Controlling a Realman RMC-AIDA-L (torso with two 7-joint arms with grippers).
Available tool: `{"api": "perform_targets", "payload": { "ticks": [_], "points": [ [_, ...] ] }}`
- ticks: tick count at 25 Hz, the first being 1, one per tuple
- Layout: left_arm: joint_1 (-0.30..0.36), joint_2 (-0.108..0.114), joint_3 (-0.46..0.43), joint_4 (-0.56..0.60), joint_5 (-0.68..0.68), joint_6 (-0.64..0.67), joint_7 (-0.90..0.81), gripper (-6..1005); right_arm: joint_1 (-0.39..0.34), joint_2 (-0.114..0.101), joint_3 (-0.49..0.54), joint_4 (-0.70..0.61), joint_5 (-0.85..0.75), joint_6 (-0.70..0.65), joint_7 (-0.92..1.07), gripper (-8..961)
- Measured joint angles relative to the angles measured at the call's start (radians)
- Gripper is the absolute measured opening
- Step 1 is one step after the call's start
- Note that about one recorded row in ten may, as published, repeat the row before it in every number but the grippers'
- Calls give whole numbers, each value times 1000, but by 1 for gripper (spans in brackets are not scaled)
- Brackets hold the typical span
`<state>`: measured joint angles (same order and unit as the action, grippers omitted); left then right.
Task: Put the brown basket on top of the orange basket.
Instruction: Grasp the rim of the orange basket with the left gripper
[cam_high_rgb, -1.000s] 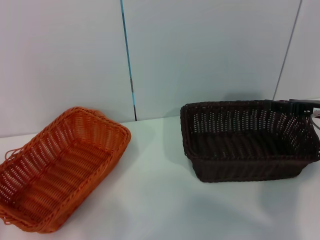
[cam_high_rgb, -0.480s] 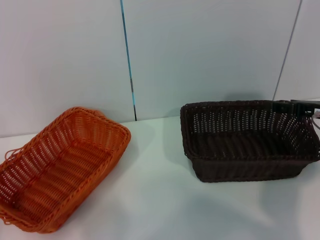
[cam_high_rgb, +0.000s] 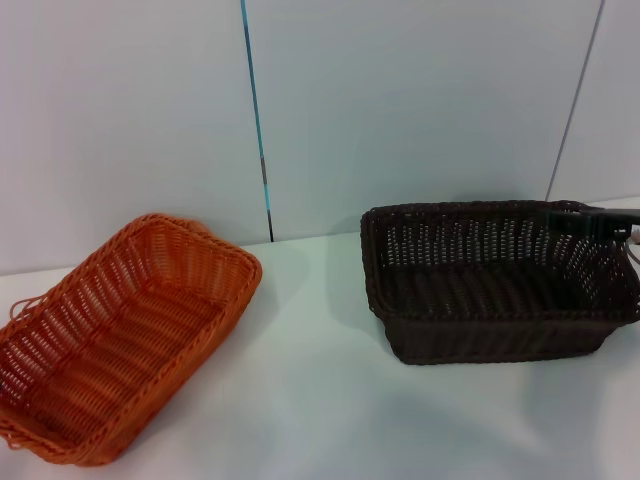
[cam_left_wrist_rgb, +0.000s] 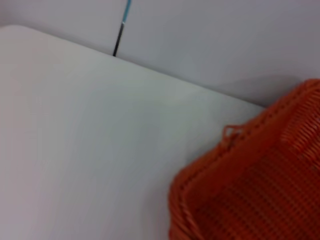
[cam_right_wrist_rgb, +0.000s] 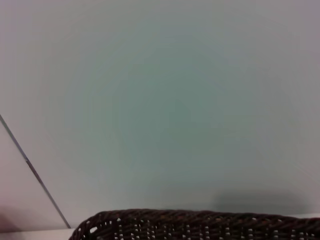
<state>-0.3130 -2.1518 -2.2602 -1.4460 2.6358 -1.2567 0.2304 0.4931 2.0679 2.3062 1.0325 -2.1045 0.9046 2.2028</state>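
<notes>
white table (cam_high_rgb: 320, 400) holds unlabelled orange basket (cam_high_rgb: 115, 340), brown basket (cam_high_rgb: 495, 280).

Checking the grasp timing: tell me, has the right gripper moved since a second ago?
Yes. The right gripper has sunk slightly toward the brown basket's far right rim corner.

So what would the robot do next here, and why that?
Probably take hold of the brown basket at its far right corner and lift. The right gripper sits at that rim, the basket stands on the table, and the orange basket lies apart to the left.
</notes>
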Motion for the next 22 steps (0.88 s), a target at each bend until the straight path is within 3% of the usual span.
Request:
{"api": "perform_targets", "payload": {
  "ticks": [10, 22],
  "points": [
    [-2, -5, 121, -38, 82, -33, -149, 861, -1, 2, -2, -28, 0, -26, -35, 841],
    [-10, -10, 192, 65, 82, 102, -222, 860, -4, 1, -1, -27, 0, -26, -38, 841]
  ]
}}
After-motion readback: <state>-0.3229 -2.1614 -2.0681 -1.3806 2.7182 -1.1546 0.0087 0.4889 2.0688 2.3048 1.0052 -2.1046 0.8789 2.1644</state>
